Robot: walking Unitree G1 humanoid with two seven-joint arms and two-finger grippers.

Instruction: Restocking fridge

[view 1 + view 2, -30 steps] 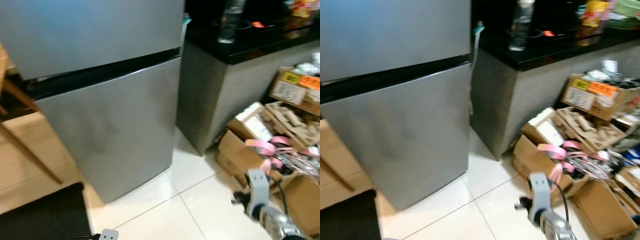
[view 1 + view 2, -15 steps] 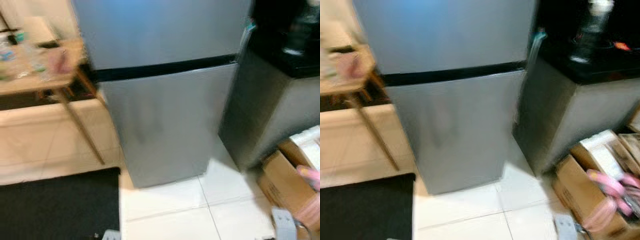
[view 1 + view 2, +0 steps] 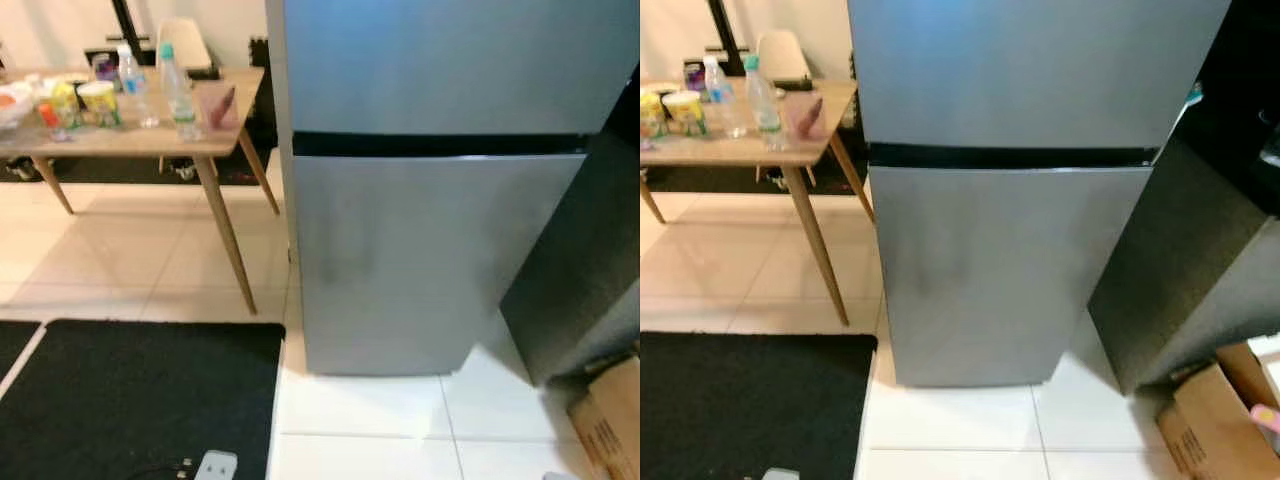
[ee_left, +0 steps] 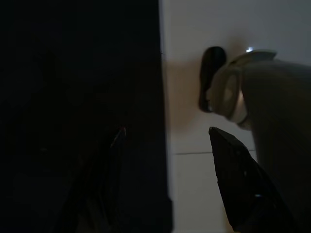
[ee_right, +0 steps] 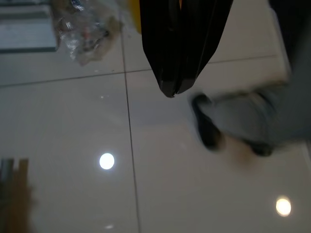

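The tall grey two-door metal fridge (image 3: pixel 430 200) is seen straight ahead, both doors shut, a dark seam dividing the upper door from the lower. No handle can be made out on it, so a door edge may be missed or slipped off when opening is tried.

The left gripper (image 4: pixel 167 160) is held low over the floor, its two black fingers spread apart and empty. The right gripper (image 5: pixel 177 53) also hangs low, fingers pressed together with nothing between them. Nothing to stock is carried yet.

To the left of the fridge a light wooden table (image 3: pixel 215 145) is placed, with clear plastic bottles (image 3: pixel 178 92) and small yellow tubs (image 3: pixel 97 100) on it; a bottle could be toppled by a careless reach.

In front of the fridge lies glossy white tile (image 3: pixel 960 420), judged slippery, and to its front left a black floor mat (image 3: pixel 130 400) whose edge could catch a foot. To the right of the fridge stand a dark grey counter side (image 3: pixel 1180 280) and a brown cardboard box (image 3: pixel 1210 425), narrowing the room for a swinging door.
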